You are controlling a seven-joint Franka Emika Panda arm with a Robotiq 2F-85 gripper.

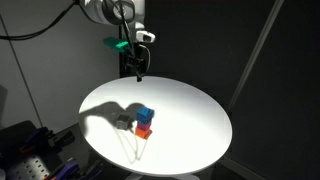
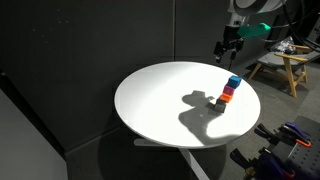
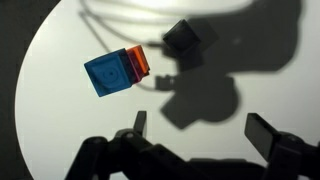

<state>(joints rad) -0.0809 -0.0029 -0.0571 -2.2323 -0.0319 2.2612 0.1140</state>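
Round white worktop (image 1: 195,105) takes up most of the scene, with dark surround on every side. Above its far side in an exterior view the end effector (image 1: 138,72) hangs pointing down, well clear of the surface. In the wrist view its jaws stand wide apart with nothing between them, so I log it as empty. Step in hand, by my judgement: a hover over the blocks, no contact made. The stack (image 2: 230,90) stands on the worktop near the middle, not under the end effector but off to one side of it. In the wrist view it lies up and left of the gap between the jaws, and skewed to them. Closing in on it would, I reckon, call for a sideways shift to centre the gap over it, a wrist turn to square the jaws to the block faces, and a slow descent, since a nudge could topple it. Stack make-up: blue block (image 3: 112,74) on top, pink beneath it, orange at the bottom. That lower part is two blocks. A dark block (image 3: 182,38) lies near the stack, apart from it as far as the wrist view shows.
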